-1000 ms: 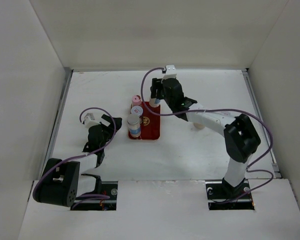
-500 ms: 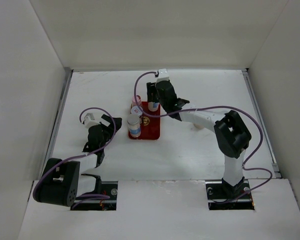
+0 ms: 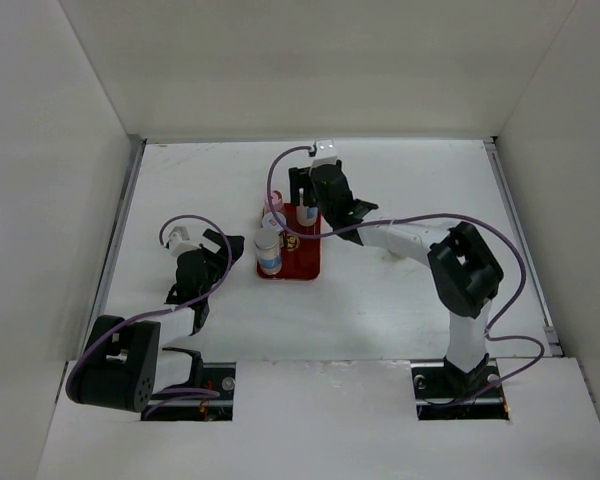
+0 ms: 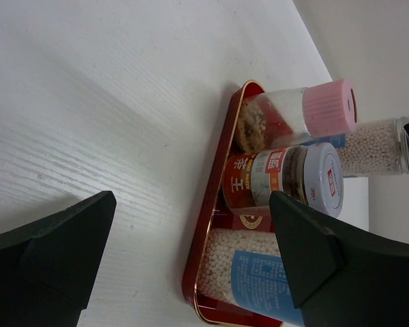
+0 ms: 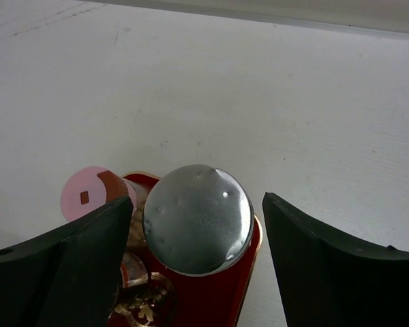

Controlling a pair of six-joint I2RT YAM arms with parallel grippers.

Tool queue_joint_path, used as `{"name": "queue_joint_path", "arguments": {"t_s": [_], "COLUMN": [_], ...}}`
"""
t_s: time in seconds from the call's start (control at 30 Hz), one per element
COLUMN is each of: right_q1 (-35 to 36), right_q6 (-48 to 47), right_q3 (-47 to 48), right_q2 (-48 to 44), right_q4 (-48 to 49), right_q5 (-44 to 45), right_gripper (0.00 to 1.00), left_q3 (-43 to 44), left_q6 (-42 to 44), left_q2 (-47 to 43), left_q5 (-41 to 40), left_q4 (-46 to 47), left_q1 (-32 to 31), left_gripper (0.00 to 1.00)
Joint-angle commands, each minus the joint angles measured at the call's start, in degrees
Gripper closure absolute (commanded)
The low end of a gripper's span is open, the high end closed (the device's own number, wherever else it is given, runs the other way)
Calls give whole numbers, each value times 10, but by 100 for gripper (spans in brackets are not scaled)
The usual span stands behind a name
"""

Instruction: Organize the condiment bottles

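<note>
Condiment bottles on tray, silver cap between spread right claw, left claw spread

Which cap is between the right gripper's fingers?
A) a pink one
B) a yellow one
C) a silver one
C: in the right wrist view the silver cap sits between the fingers of the right gripper, and the pink cap is off to one side.
</note>
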Motion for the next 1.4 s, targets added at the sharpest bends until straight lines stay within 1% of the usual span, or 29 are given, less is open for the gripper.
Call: {"name": "queue_joint_path", "arguments": {"t_s": [0.0, 0.13, 0.2, 0.27, 0.33, 0.4, 0.47, 0.53, 0.6, 0.67, 0.73, 0.8, 0.87, 1.03, 1.2, 1.27, 1.3, 1.37], "right_q1": [7, 6, 4, -15, -35, -64, -100, -148, -181, -217, -236, -238, -225, -180, -166, -166, -165, -165], "right_q6": [1, 3, 8, 16, 26, 40, 48, 52, 69, 101, 127, 140, 145, 125, 121, 125, 127, 128], "right_q3": [-11, -64, -110, -165, -218, -281, -335, -378, -399, -408, -401, -397, -399, -399, -392, -390, -390, -388], "right_q2": [-71, -150, -197, -246, -289, -338, -381, -417, -435, -437, -426, -417, -410, -378, -342, -329, -323, -312], "right_q4": [36, 46, 57, 63, 65, 64, 59, 43, 21, -7, -34, -37, -27, -6, -15, -22, -27, -37], "right_q5": [9, 10, 18, 38, 72, 132, 193, 238, 255, 250, 207, 157, 136, 125, 118, 117, 119, 120], "right_gripper": [15, 12, 11, 11, 12, 12, 9, 6, 4, 2, 3, 5, 8, 11, 14, 18, 21, 31], "left_q3": [8, 9, 9, 9, 8, 8, 10, 12, 13, 15, 16, 14, 12, 12, 15, 15, 15, 14], "left_q6": [-3, -4, -4, -4, -5, -5, -5, -6, -7, -6, -7, -7, -6, -7, -7, -8, -8, -7], "left_q2": [0, -1, 0, 2, -3, -4, 6, 12, 13, 18, 23, 16, 8, 11, 20, 17, 14, 14], "left_q5": [6, 8, 6, 11, 10, 6, 7, 12, 8, 4, 10, 11, 5, 12, 12, 13, 11, 7], "left_q4": [35, 35, 35, 35, 35, 36, 37, 40, 44, 45, 46, 46, 46, 46, 46, 46, 46, 46], "left_q1": [4, 2, 3, 6, 3, 0, -1, -1, -9, -13, -13, -13, -14, -13, -15, -17, -18, -19], "left_gripper": [0, 0, 0, 0, 0, 0, 0, 0, 0, 0, 0, 0, 0, 0, 0, 0, 0, 0]}}
